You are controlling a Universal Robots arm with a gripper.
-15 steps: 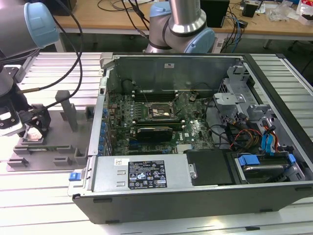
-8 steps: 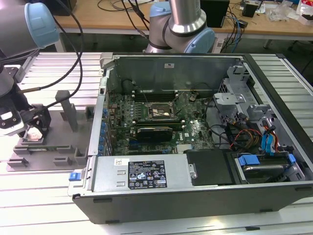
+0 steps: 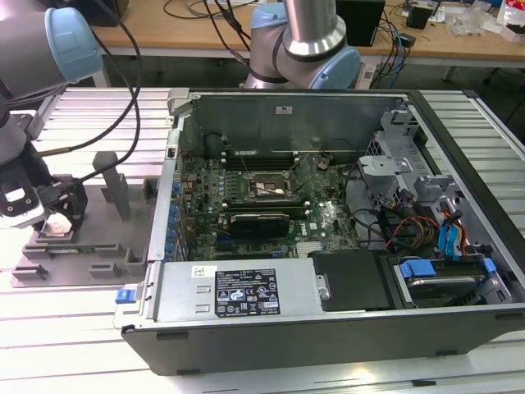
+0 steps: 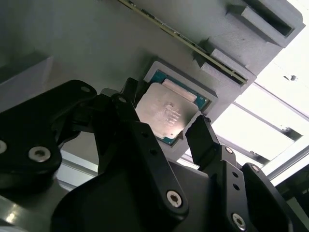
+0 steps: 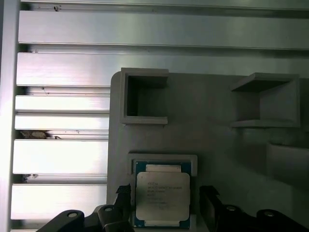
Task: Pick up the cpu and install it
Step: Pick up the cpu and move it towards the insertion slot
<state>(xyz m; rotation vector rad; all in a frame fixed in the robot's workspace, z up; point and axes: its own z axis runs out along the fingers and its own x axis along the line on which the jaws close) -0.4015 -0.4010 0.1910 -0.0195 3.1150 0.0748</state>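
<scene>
cpu (image 5: 162,193) is seated flat, metal top up, in its square pocket (image 5: 161,158) on the grey tray (image 5: 217,140). Not lifted. The second wrist view shows the same: cpu (image 4: 166,113) lies level in the recess, with the green edge visible around the lid.

My gripper (image 5: 165,191) is right over it and released. The fingers (image 5: 207,203) straddle the chip, one on each of two opposite sides. In both wrist views I read a thin gap between each finger and the chip edge, so nothing is gripped. The fingertips look down at about chip height, but I can't tell exactly how deep they sit.

My read on the step: the pick, at the pre-grasp point. Install has not begun.

What the grasp calls for, as I judge it:
- fingers square on the chip's edges, not on the pocket walls
- the squeeze centred, so the chip doesn't skew or tip in the recess
- light force, since it's a thin part with little edge to hold

In the exterior view, my gripper (image 3: 53,215) is at the tray (image 3: 98,238) on that view's left, and the cpu (image 3: 56,225) is a pale patch beneath it. The open computer case (image 3: 328,328) is just beside the tray, towards that view's right. The socket (image 3: 264,187) on the motherboard inside is well apart from the chip. The tray rests on the slotted aluminium table (image 5: 63,63).
</scene>
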